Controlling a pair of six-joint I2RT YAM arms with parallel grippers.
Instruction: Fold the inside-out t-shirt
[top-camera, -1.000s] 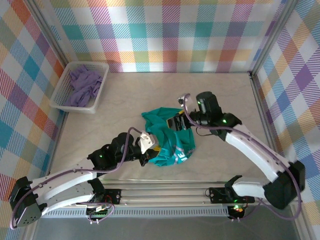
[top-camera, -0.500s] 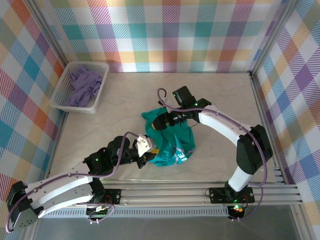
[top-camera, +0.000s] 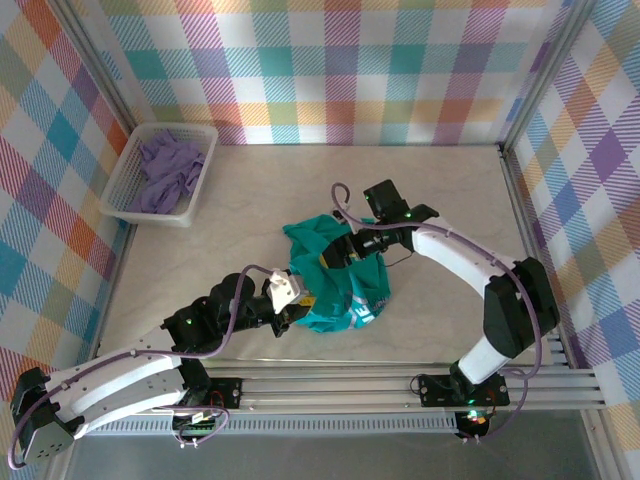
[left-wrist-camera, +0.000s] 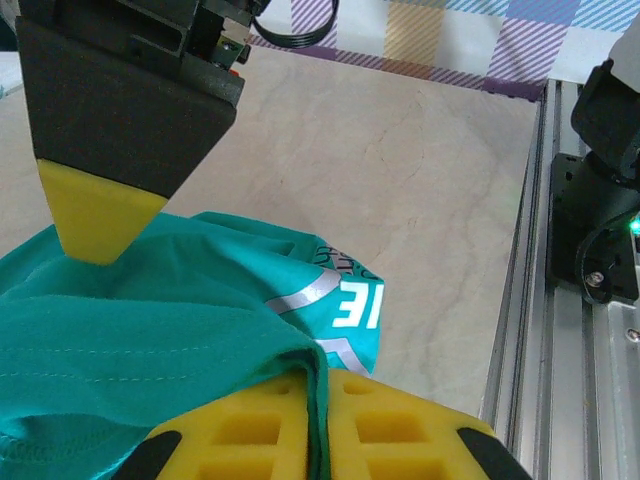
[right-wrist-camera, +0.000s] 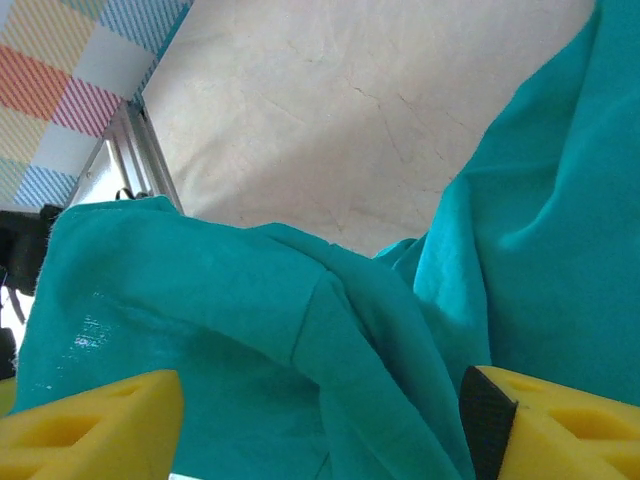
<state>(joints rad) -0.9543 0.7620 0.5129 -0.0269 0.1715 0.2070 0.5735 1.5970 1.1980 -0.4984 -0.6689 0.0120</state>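
The teal-green t-shirt (top-camera: 345, 285) lies crumpled at the middle of the table, with its pale printed graphic (top-camera: 362, 312) at the near right edge. My left gripper (top-camera: 298, 303) is at the shirt's near left side. In the left wrist view its yellow pads (left-wrist-camera: 400, 430) are shut on a fold of the t-shirt (left-wrist-camera: 150, 320), and the print (left-wrist-camera: 355, 300) lies just beyond. My right gripper (top-camera: 338, 252) is well above the table, over the shirt's upper part. In the right wrist view its fingers (right-wrist-camera: 90, 420) stand wide apart, open, with bunched t-shirt cloth (right-wrist-camera: 330, 330) between them.
A white basket (top-camera: 128, 185) holding a lavender-purple garment (top-camera: 165, 170) sits at the back left. Bare table (top-camera: 450, 190) stretches behind and to the right of the shirt. An aluminium rail (top-camera: 340, 385) runs along the near edge, and plaid walls enclose the table.
The right arm swung in from the right and brought its gripper down over the shirt's upper part. The left gripper stayed shut on the cloth and hardly moved.
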